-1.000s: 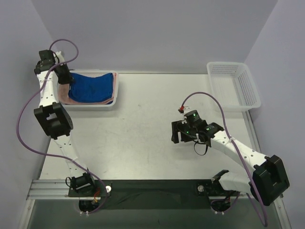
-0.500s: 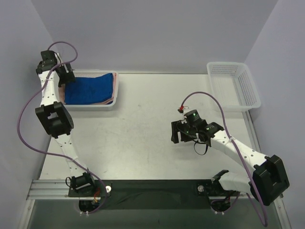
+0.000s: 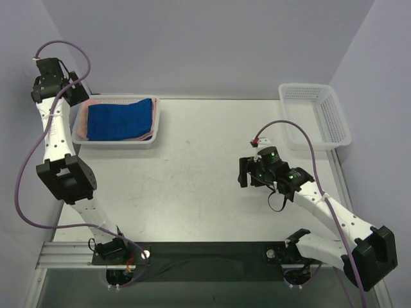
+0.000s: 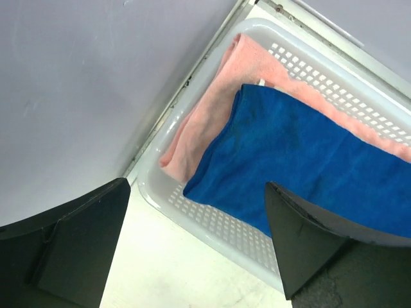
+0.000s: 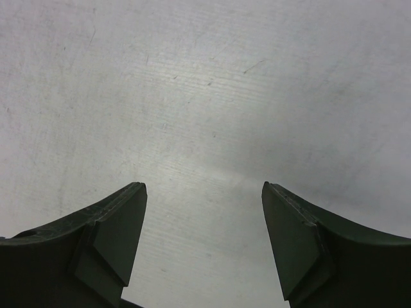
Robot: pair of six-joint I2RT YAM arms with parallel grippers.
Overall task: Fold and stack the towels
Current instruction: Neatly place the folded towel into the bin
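- left gripper (image 4: 197, 192): jaws spread wide, holding nothing, raised off the 10 o'clock corner of the white mesh basket (image 3: 115, 144), not touching it.
- blue towel (image 3: 121, 119): folded, lying on the pink towel (image 4: 212, 109), both inside that basket, at the table's 10 o'clock.
- right gripper (image 5: 202, 189): jaws parted, empty, over bare table (image 3: 186, 192), at 3 o'clock from centre.
- second mesh basket (image 3: 334, 122): at 2 o'clock.
- Pale lilac walls around.
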